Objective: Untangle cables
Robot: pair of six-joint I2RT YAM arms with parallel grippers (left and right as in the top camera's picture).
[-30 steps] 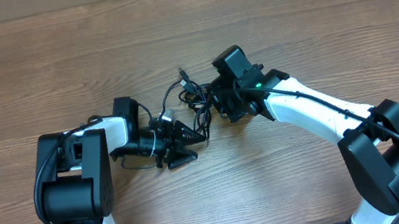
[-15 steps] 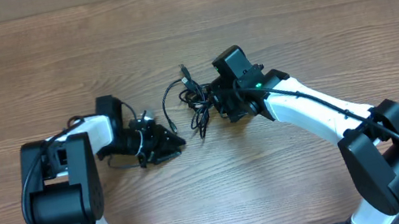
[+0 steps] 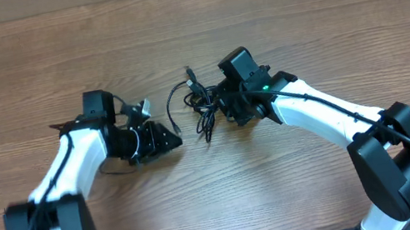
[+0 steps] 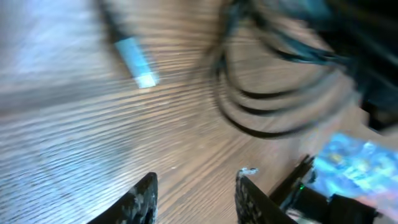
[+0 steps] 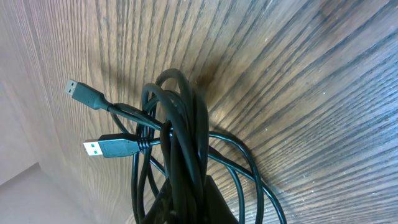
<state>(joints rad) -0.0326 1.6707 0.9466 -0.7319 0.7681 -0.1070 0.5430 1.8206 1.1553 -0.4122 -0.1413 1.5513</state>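
The cables point(image 3: 201, 109) form a black tangle of loops at the table's middle, with a loose strand curving off to the left. My right gripper point(image 3: 219, 106) is shut on the bundle's right side. In the right wrist view the cords point(image 5: 180, 118) run down between its fingers, and two silver-tipped plugs point(image 5: 102, 148) stick out to the left. My left gripper point(image 3: 174, 140) stands a short way left of the tangle, open with nothing between its fingers point(image 4: 140, 199). Its blurred wrist view shows cable loops point(image 4: 261, 115) and one plug point(image 4: 137, 62) ahead on the wood.
The wooden table point(image 3: 299, 22) runs wide on all sides of the tangle. The right arm's black wrist with a green light point(image 3: 254, 81) sits close beside the cables, and part of it shows at the right edge of the left wrist view.
My left gripper has drawn back to the left, away from the tangle, and its jaws stand narrower than a second ago. The right gripper and the bundle have stayed put.
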